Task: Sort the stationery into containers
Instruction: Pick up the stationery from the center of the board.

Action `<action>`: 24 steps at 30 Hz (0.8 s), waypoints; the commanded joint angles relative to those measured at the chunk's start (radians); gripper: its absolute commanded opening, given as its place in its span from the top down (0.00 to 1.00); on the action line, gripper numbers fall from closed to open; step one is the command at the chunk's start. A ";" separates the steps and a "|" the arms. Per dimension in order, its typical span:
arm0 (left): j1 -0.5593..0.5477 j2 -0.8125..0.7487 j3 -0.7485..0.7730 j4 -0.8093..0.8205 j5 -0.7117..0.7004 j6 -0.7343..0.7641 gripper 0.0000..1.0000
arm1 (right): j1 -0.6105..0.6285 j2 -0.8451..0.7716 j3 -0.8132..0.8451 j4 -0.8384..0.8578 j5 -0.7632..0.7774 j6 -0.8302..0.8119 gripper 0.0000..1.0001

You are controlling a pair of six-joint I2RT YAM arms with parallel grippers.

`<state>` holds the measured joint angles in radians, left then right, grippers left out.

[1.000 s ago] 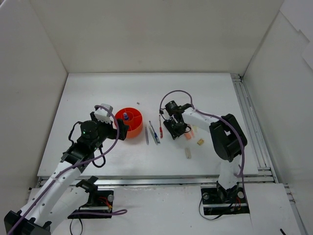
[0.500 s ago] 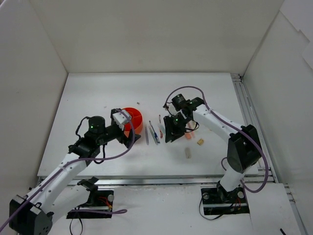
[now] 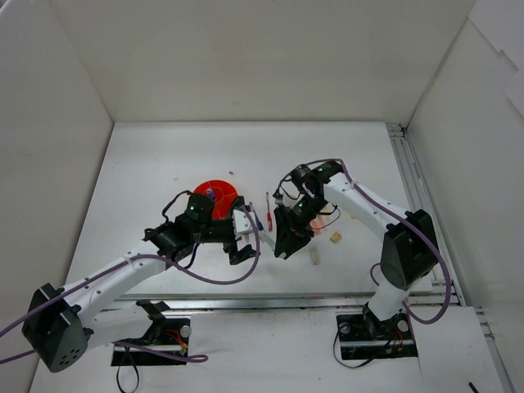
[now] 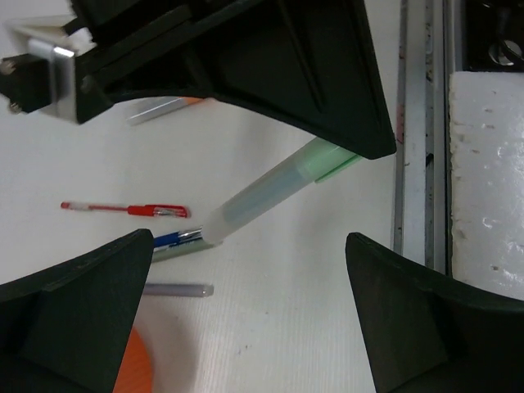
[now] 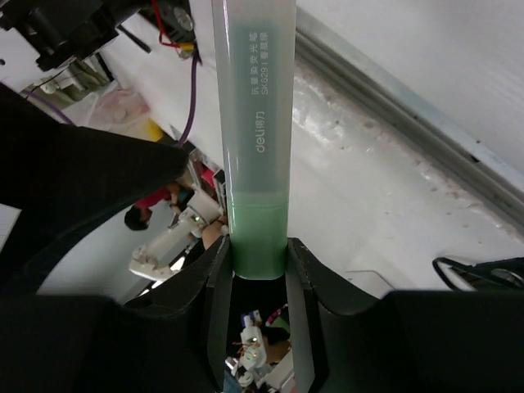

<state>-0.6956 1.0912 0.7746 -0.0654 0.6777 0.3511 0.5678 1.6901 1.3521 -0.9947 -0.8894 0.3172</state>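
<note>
My right gripper [image 5: 259,262] is shut on a green marker [image 5: 255,123], gripping its green end; the pale barrel sticks out ahead. From above, the right gripper [image 3: 281,242] hangs over the table right of the orange-red bowl [image 3: 214,196]. My left gripper [image 3: 246,239] is open and empty, facing the right one at close range. In the left wrist view the marker [image 4: 270,192] juts from the right gripper's black body [image 4: 270,57] above my spread fingers [image 4: 74,286]. A red pen [image 4: 127,210], blue pen [image 4: 176,239] and grey pen [image 4: 176,289] lie on the table.
Two beige eraser blocks [image 3: 335,237] [image 3: 315,256] lie right of the grippers. The bowl holds a small blue-tipped item [image 3: 210,194]. A metal rail [image 4: 422,131] runs along the table's edge. White walls enclose the table.
My left arm has swung right, from the bowl to just in front of the right gripper. The right gripper has moved toward the near edge and left, holding the green marker.
</note>
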 commanded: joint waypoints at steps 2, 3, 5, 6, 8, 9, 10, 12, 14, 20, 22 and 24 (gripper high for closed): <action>-0.053 0.051 0.086 -0.004 0.075 0.129 0.01 | -0.009 -0.029 0.064 -0.114 -0.115 -0.012 0.88; -0.062 0.074 0.095 -0.010 0.071 0.146 0.01 | -0.006 -0.029 0.068 -0.116 -0.114 -0.010 0.88; -0.081 0.096 0.120 -0.025 0.059 0.157 0.01 | -0.009 -0.026 0.082 -0.120 -0.115 -0.009 0.88; -0.096 0.117 0.129 -0.028 0.053 0.160 0.02 | -0.009 -0.026 0.085 -0.122 -0.114 -0.009 0.87; -0.107 0.133 0.152 -0.036 0.052 0.163 0.06 | -0.009 -0.023 0.088 -0.128 -0.103 -0.009 0.87; -0.107 0.140 0.156 -0.030 0.065 0.158 0.07 | -0.012 -0.018 0.087 -0.128 -0.108 -0.012 0.87; -0.116 0.144 0.163 -0.028 0.069 0.160 0.11 | -0.009 -0.017 0.084 -0.130 -0.106 -0.013 0.87; -0.125 0.145 0.167 -0.013 0.077 0.157 0.18 | -0.009 -0.014 0.084 -0.130 -0.095 -0.012 0.87; -0.125 0.142 0.172 -0.010 0.082 0.157 0.27 | -0.012 -0.007 0.085 -0.130 -0.088 -0.012 0.87; -0.145 0.151 0.169 -0.001 0.082 0.160 0.61 | -0.014 0.026 0.120 -0.102 -0.114 0.011 0.87; -0.145 0.160 0.170 -0.001 0.071 0.154 0.69 | -0.013 0.033 0.127 -0.085 -0.125 0.022 0.87; -0.145 0.164 0.173 -0.004 0.069 0.150 0.75 | -0.014 0.037 0.139 -0.078 -0.125 0.034 0.87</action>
<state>-0.8326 1.2537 0.8921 -0.1322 0.7227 0.4957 0.5583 1.7252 1.4387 -1.0630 -0.9565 0.3210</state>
